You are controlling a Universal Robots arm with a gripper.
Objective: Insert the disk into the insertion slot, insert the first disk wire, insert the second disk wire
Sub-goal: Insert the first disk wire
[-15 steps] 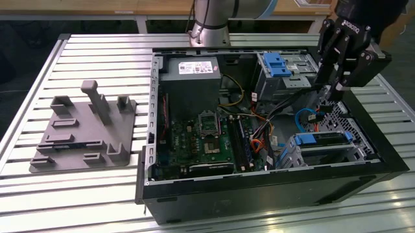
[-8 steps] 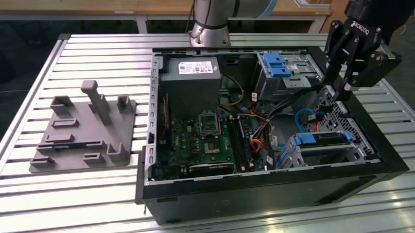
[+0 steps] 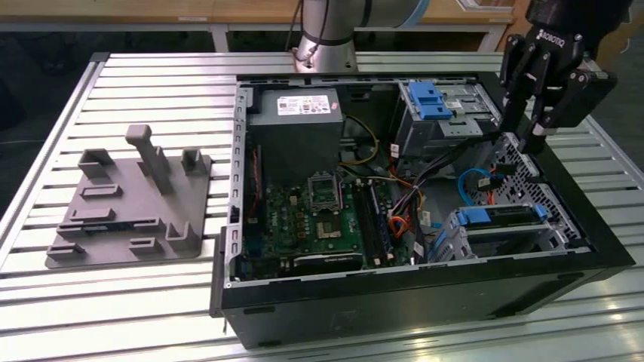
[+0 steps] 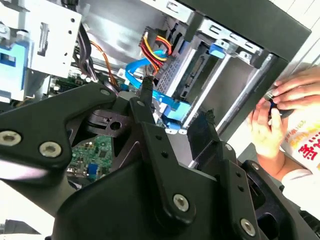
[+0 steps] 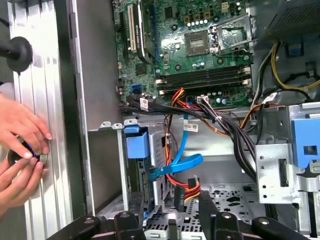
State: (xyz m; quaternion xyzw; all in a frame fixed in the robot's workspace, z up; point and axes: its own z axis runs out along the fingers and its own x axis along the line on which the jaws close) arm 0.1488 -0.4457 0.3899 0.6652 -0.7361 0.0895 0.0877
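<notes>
The disk (image 3: 498,215), silver in its blue carrier, sits inside the insertion slot (image 3: 551,230), the perforated cage at the case's front corner on the exterior view's right. Both wrist views show the disk's blue carrier tab (image 5: 136,145) (image 4: 217,49) at the slot's mouth. My gripper (image 3: 525,140) hangs open over the case floor behind the cage, with nothing held. A blue flat wire (image 5: 177,165) (image 4: 145,67) and a red, yellow and black wire bundle (image 5: 186,186) (image 4: 155,47) run between the fingers (image 5: 135,212) toward the disk. I cannot tell whether either is plugged in.
A grey bay with a blue latch (image 3: 433,102) stands behind my gripper. The motherboard (image 3: 312,219) and power supply (image 3: 297,113) occupy the case's other half. A grey fixture plate (image 3: 131,204) lies on the slatted table. A person's hands (image 5: 20,145) (image 4: 280,110) work just outside the case wall.
</notes>
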